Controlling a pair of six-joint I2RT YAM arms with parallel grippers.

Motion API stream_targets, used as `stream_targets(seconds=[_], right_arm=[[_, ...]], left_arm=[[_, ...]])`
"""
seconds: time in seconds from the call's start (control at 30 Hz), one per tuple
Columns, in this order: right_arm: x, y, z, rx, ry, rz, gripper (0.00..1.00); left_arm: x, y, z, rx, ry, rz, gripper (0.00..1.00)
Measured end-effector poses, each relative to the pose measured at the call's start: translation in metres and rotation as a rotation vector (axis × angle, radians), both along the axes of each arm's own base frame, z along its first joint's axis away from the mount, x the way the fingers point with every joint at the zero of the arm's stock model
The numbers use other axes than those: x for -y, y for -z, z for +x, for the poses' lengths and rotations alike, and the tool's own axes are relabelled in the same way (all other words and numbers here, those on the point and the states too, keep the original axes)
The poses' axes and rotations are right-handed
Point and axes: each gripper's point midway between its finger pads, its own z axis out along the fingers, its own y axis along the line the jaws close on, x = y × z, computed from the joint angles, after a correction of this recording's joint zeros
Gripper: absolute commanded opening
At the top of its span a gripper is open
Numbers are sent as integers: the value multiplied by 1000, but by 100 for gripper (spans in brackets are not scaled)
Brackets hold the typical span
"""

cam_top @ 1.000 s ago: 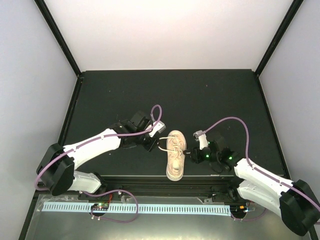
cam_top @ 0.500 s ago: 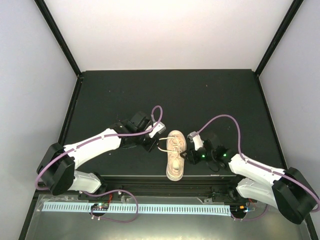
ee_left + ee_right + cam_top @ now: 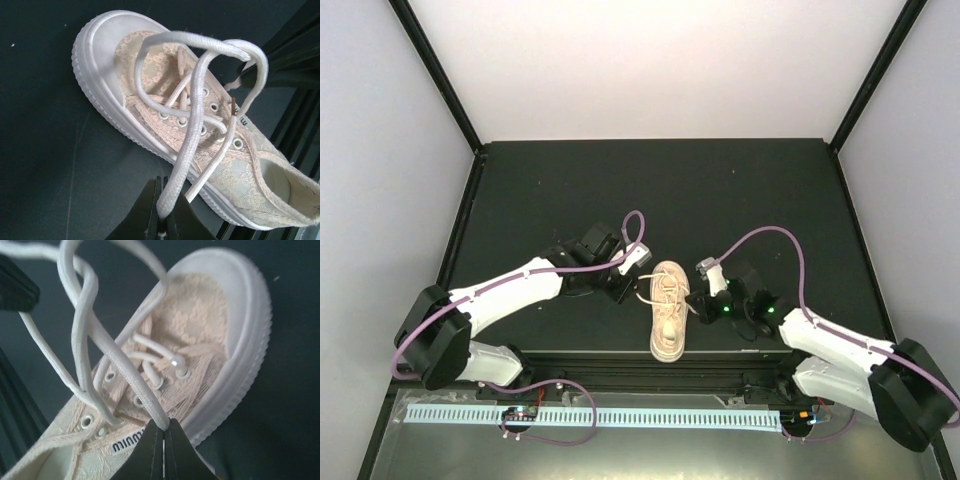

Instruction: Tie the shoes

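The black worktop [image 3: 720, 190] carried little besides the two arms and the shoe. A purple cable [image 3: 636, 222] arched over the left arm's wrist and another [image 3: 775, 236] looped high above the right. Beyond the near edge ran a pale perforated strip [image 3: 620, 414]. White walls closed in the far and side edges. Nothing lay between the grippers and the shoe. In the top view their own dark bodies hid the points where they met the cord.

The sneaker [image 3: 668, 310] lay near the near edge, about midway along it. Its toe pointed to the far edge and its heel seemed to reach the edge rail, though the top view did not settle that. It was beige-pink with a lace-patterned upper, a smooth pale toe cap, a ribbed pale sole and small metal eyelets. Dark lettering ran along one side.

The off-white laces [image 3: 200, 50] rose from the eyelets in loose, crossing loops, untied. The left gripper [image 3: 162, 220], just beside the shoe's left side, had its fingers pressed together on one strand. The right gripper [image 3: 164, 450], just beside the right side, was likewise pinched on a strand that ran up from the upper into its closed tips.
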Motion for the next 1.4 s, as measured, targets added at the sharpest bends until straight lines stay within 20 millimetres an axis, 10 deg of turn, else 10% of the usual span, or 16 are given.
stream_targets(seconds=[0.5,1.0,1.4], right_arm=[[95,-32,49,-4,569,90,2],[185,-18,38,-135,1077,111,2],[208,17,16,-245,1248,125,2]], left_arm=[[-68,25,20,-49,-373,-90,2],[-99,35,20,-99,-537,-128,1],[-122,57,9,-143,-682,-121,2]])
